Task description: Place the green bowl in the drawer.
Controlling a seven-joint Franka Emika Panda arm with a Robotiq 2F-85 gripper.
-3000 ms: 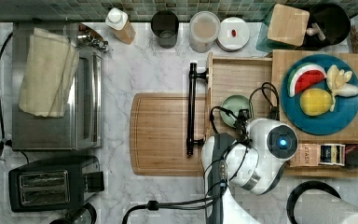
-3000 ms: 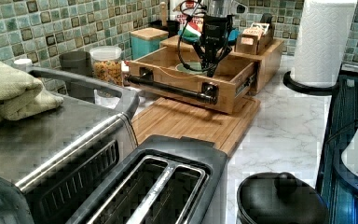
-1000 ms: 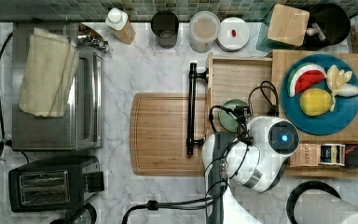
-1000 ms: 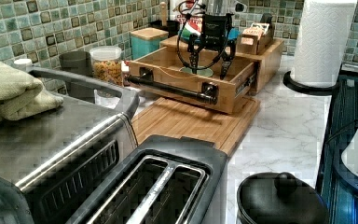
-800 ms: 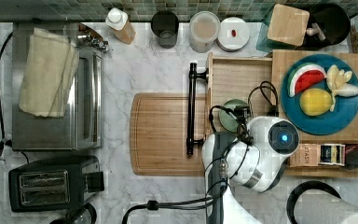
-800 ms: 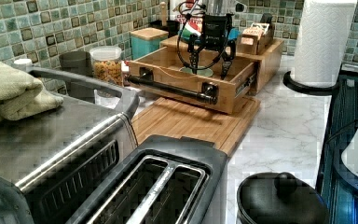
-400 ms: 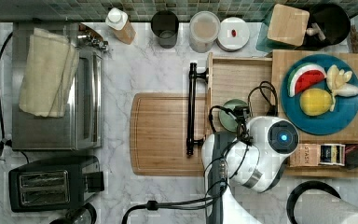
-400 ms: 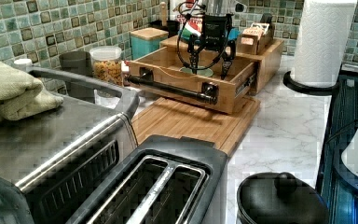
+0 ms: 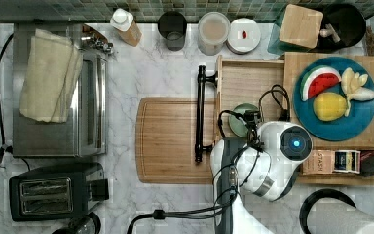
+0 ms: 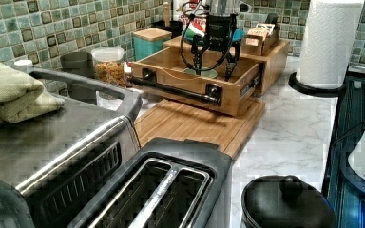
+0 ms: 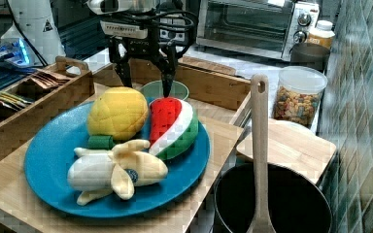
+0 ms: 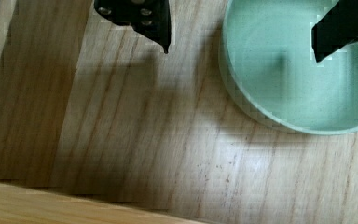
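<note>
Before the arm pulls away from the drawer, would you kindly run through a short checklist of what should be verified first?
1. The green bowl sits on the floor of the drawer: ok.
2. The gripper is open, fingers spread wide: ok.
3. Fingers free of the bowl: cannot tell; in the wrist view one fingertip overlaps the bowl's inside and the other is outside the rim.
4. Bowl upright: ok.
5. The drawer is pulled out, its black handle over the cutting board: ok.
6. Way upward open: ok by the left view, nothing above the gripper but its own cables.
</note>
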